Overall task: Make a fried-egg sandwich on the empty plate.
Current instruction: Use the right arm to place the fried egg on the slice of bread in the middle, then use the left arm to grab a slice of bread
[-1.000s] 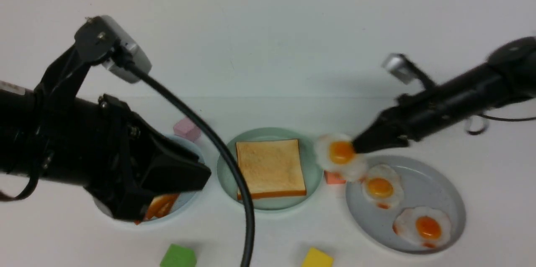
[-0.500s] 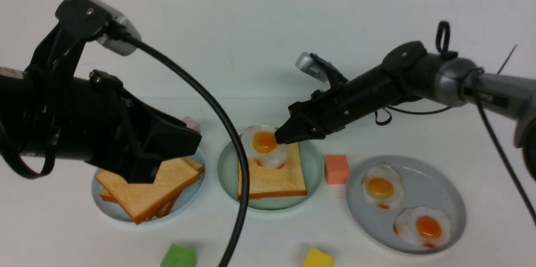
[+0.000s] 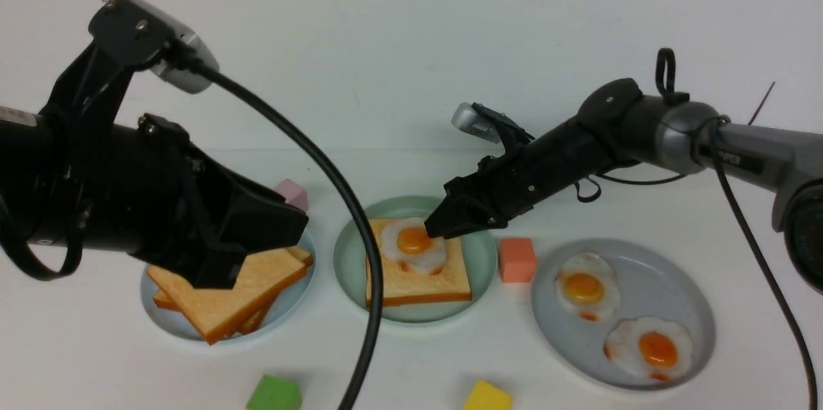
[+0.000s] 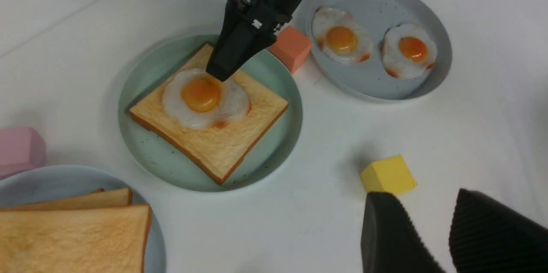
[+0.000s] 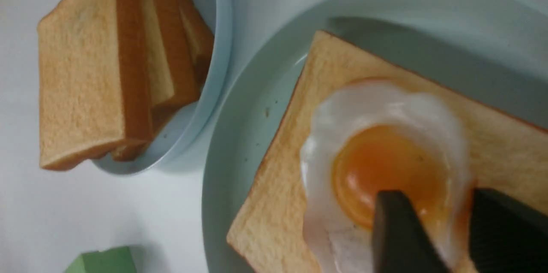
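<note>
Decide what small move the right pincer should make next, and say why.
Probably lift the right pincer straight up and clear. The egg already lies flat on the toast slice on the mint-green plate, and the jaws stand apart over its edge, so the release looks done.

1. Pale blue plate, left side of the white surface — carries a fanned stack of plain toast slices.
2. Grey plate, right side — holds a far fried egg and a near fried egg, close together.
3. Loose blocks: pink block behind the blue plate; orange block just left of the grey plate; green block and yellow block nearest the camera.
</note>
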